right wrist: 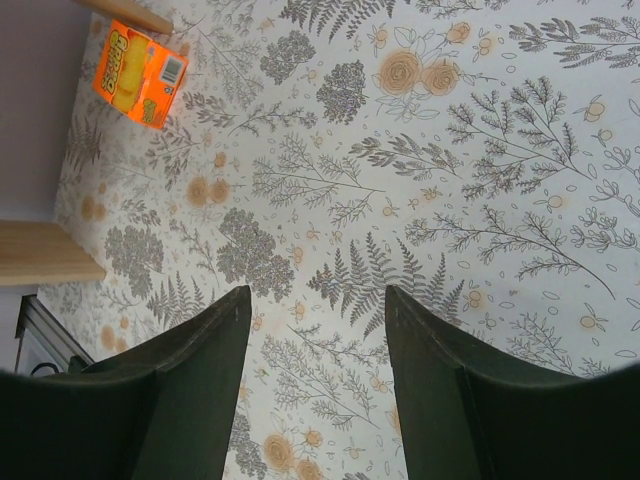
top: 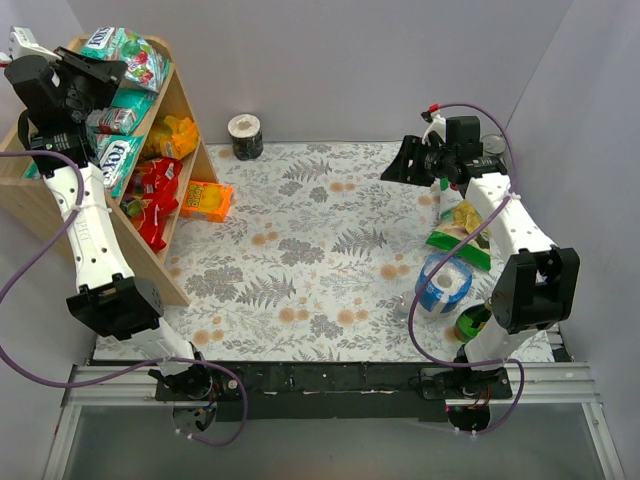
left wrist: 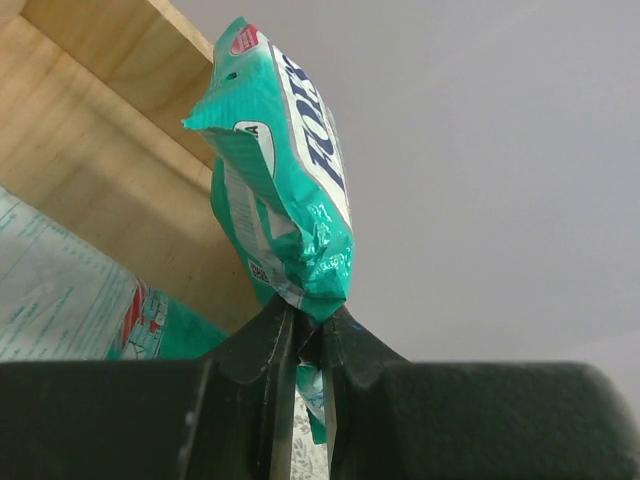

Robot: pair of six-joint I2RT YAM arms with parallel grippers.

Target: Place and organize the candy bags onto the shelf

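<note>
Left wrist view: left claw [left wrist: 308,322] clamped on lower edge of teal candy bag [left wrist: 290,170], upright beside shelf [left wrist: 100,150] top; right claw [right wrist: 318,297] apart, empty above surface [right wrist: 470,200]; best lower bag fully onto the tier before releasing.

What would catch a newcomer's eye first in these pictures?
The teal candy bag pinched in the left gripper beside the top of the wooden shelf at far left, already stocked with candy bags. Then the lone orange box on the floral table beside the shelf, and the right gripper hanging open and empty.
</note>
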